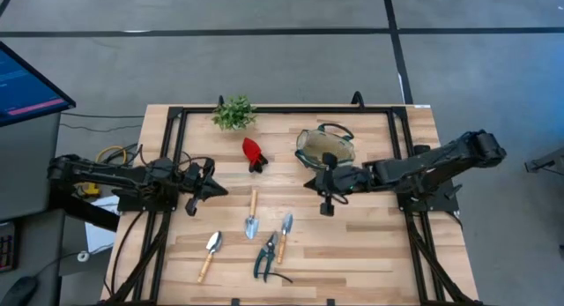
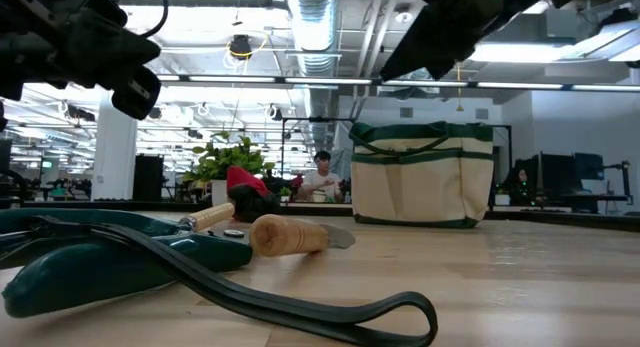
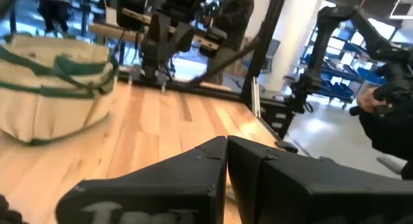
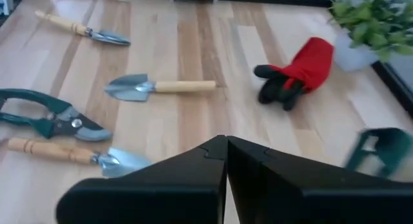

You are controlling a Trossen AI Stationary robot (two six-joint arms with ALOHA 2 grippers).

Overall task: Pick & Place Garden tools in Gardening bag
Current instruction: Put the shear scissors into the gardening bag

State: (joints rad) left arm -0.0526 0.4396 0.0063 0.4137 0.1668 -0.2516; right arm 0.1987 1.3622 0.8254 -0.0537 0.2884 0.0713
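The beige gardening bag point(image 1: 325, 147) with green trim stands upright on its base at the far right; it also shows in the low view point(image 2: 420, 172). Three wooden-handled trowels point(image 1: 252, 214) point(image 1: 285, 235) point(image 1: 210, 253) and dark pruners point(image 1: 266, 257) lie flat near the table's near edge. A red-and-black tool point(image 1: 254, 153) lies by the bag's left. My right gripper point(image 1: 311, 183) is shut and empty, above the table just near of the bag. My left gripper point(image 1: 218, 190) is shut and empty at the table's left. The right wrist view shows the trowels point(image 4: 158, 86), the pruners point(image 4: 48, 117) and the red tool point(image 4: 300, 72).
A green potted plant point(image 1: 233, 112) stands at the far edge, left of the bag. A black frame point(image 1: 176, 121) runs along the table's edges. Bare wood point(image 1: 352, 244) lies between the tools and the bag. A person sits in the room beyond the table point(image 2: 322, 175).
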